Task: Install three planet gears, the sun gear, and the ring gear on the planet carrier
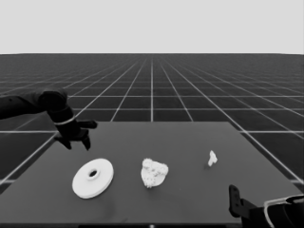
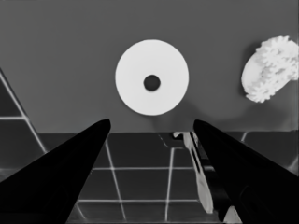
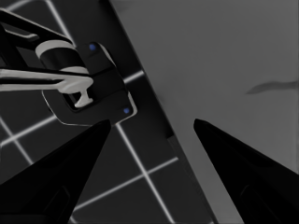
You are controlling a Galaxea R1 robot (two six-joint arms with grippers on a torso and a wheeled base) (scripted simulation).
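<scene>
Left gripper (image 1: 80, 141) over table's left end, jaws apart; right gripper (image 1: 233, 199) parked lower right, jaws apart

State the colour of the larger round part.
White, plain, with a dark centre hole. The larger round part shows best in the left wrist view.

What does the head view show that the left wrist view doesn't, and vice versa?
Head view only: the thin white piece toward the table's right, the right gripper parked at the lower right corner, and the left arm over the table's left end.

Left wrist view only: a close view of the left gripper with its fingers apart and nothing between them.

Both: the larger round part, and beside it the smaller round part with gears on it, on the table.
</scene>
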